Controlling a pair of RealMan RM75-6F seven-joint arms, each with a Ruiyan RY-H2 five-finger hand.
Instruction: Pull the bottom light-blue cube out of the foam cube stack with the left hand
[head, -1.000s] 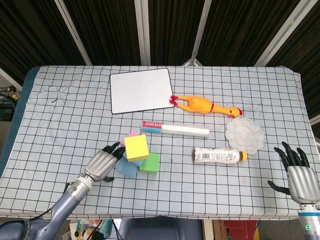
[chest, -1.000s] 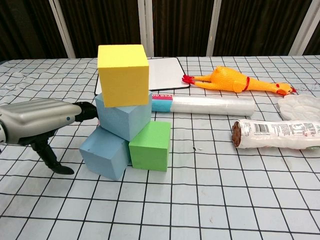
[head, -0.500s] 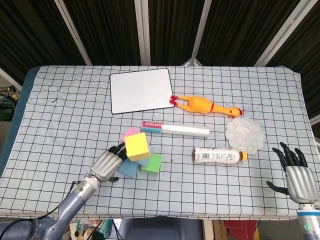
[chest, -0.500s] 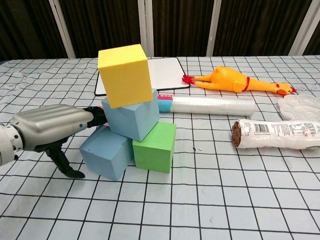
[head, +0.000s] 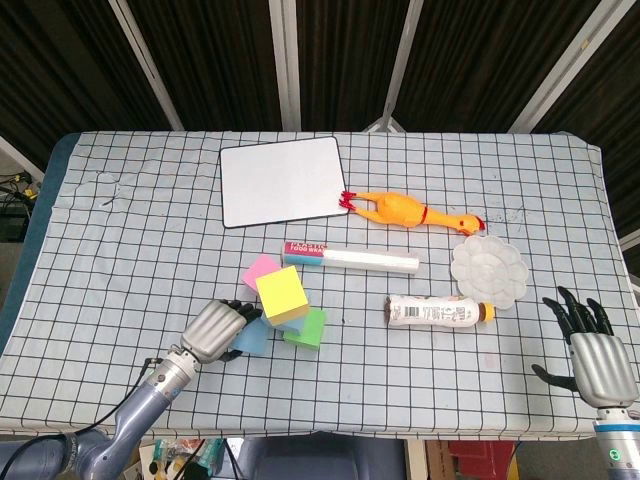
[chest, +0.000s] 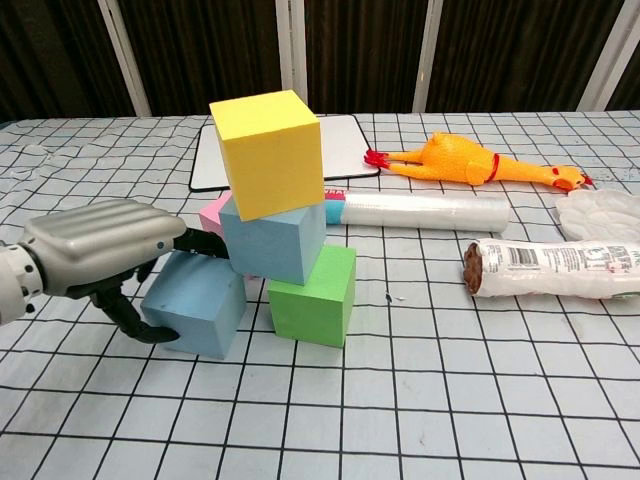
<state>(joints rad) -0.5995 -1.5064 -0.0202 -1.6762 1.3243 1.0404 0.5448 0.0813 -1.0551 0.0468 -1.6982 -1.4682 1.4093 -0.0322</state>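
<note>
The foam stack leans: a yellow cube (chest: 270, 153) (head: 282, 296) sits tilted on an upper light-blue cube (chest: 272, 240), which rests partly on a green cube (chest: 312, 295) (head: 305, 328). The bottom light-blue cube (chest: 195, 310) (head: 252, 338) juts out to the left of the stack. My left hand (chest: 105, 248) (head: 213, 330) grips it, fingers over its top and thumb hooked on its near left face. A pink cube (chest: 213, 213) (head: 262, 271) shows behind the stack. My right hand (head: 595, 350) hovers open at the table's right front edge, in the head view only.
A white board (head: 282, 181) lies at the back. A rubber chicken (head: 405, 211), a long wrapped tube (head: 350, 258), a lying bottle (head: 438, 312) and a white flower-shaped dish (head: 489, 270) occupy the right half.
My left hand has closed around the bottom light-blue cube and drawn it left, out from under the stack. The upper cubes shifted right and tilted, uncovering the pink cube.
</note>
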